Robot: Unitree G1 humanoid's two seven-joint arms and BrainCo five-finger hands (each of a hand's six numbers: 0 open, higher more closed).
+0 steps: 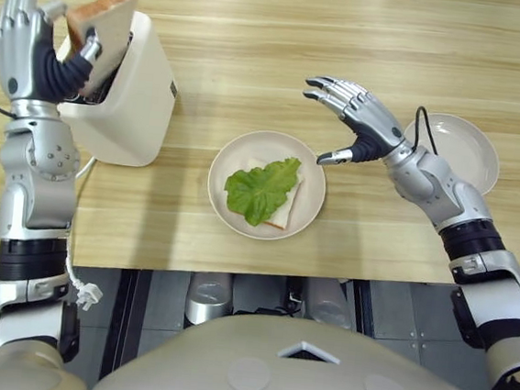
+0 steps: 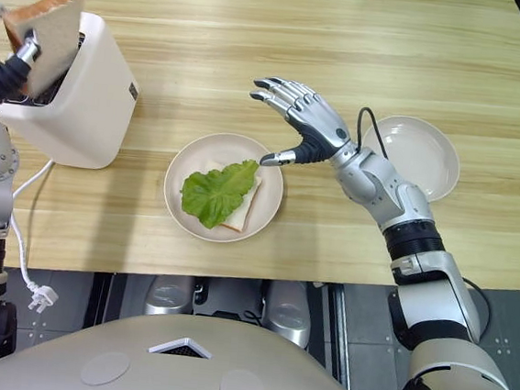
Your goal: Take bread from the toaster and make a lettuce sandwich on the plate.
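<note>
Now left hand grips bread over toaster.

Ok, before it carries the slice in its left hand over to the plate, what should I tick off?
1. Bread slice gripped by the left hand fingers: ok.
2. Slice fully out of the toaster slot: cannot tell, its lower edge is hidden behind the hand.
3. Lettuce lying on the base slice on the plate: ok.
4. Right hand open and holding nothing: ok.
5. Right hand out of the drop path: not ok, it hovers at the plate's right edge.
</note>
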